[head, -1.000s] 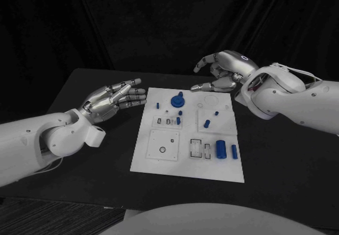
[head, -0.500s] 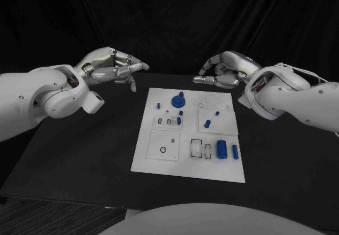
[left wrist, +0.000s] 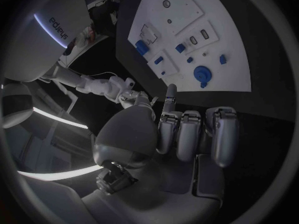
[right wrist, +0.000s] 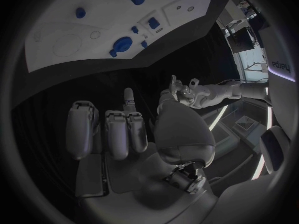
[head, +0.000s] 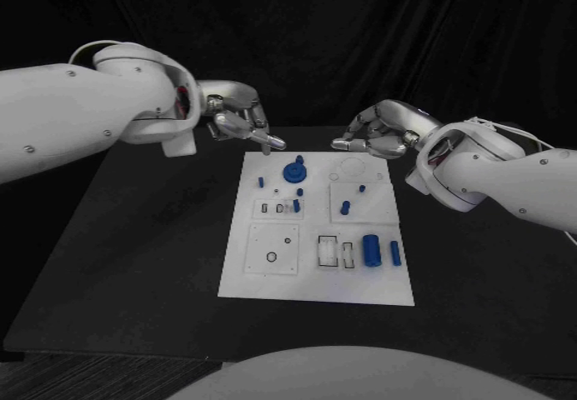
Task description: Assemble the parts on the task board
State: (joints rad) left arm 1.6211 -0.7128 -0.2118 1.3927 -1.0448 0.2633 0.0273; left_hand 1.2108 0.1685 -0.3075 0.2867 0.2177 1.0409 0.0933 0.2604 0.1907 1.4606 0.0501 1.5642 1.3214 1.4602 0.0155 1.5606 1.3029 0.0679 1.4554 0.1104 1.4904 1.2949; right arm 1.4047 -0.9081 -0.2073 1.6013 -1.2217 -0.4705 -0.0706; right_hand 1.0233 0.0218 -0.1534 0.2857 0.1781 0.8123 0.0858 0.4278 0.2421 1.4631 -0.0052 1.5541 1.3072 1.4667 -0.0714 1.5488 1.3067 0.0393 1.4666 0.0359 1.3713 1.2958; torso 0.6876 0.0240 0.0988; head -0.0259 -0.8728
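Centrally on the black table (head: 144, 250) lies the white board (head: 283, 279), its blue parts (head: 372, 250) scattered across it. Above its far edge hover both hands: the left hand (head: 238, 123) and the right hand (head: 387, 131), each with fingers curled in, grasping nothing.

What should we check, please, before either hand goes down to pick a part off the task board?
1. Left hand free of any part: ok, fingers curled, nothing held.
2. Right hand free of any part: ok, fingers curled, nothing held.
3. Both hands off the task board: ok, they hover at its far end, one by each corner.
4. Round blue part reachable: ok, it sits uncovered at the far end, between the hands.
5. Blue cylinder unobstructed: ok, it lies on the near right of the board.
6. Fingers apart enough to grasp: not ok, both hands need opening first.
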